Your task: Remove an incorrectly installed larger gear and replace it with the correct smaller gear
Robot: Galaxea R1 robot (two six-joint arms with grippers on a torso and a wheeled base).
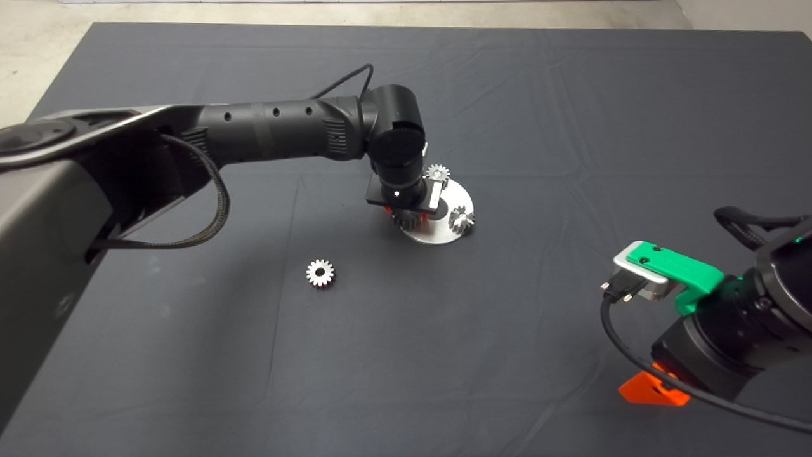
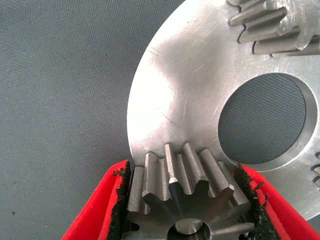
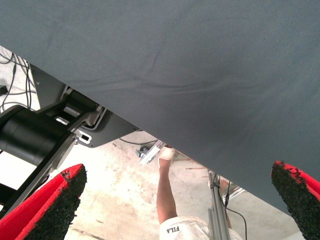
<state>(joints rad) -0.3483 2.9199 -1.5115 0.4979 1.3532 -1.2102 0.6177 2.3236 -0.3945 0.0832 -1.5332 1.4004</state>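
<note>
While the left arm reaches in over the dark grey mat (image 1: 571, 127), a small silver steel spur gear with a bright flat face (image 1: 320, 273) lies loose on the cloth, well apart from the left gripper (image 2: 187, 210) and nearer the robot's side of it. That gripper is down at the near edge of a round brushed-steel plate with a large centre hole (image 2: 175, 100), its red fingers with black pads (image 2: 112, 200) clamped on the shiny steel larger gear with tall shadowed teeth (image 2: 185, 185), which is at the plate's rim. Two more silver gears (image 1: 438, 172) (image 1: 461, 219) stand on the plate beyond the gripper. Further right, the right gripper (image 3: 185, 200) waits at the mat's edge with its fingers spread wide. Past them a person's leg (image 3: 165, 195) shows, the white shorts (image 3: 187, 231) reading "FILA".
</note>
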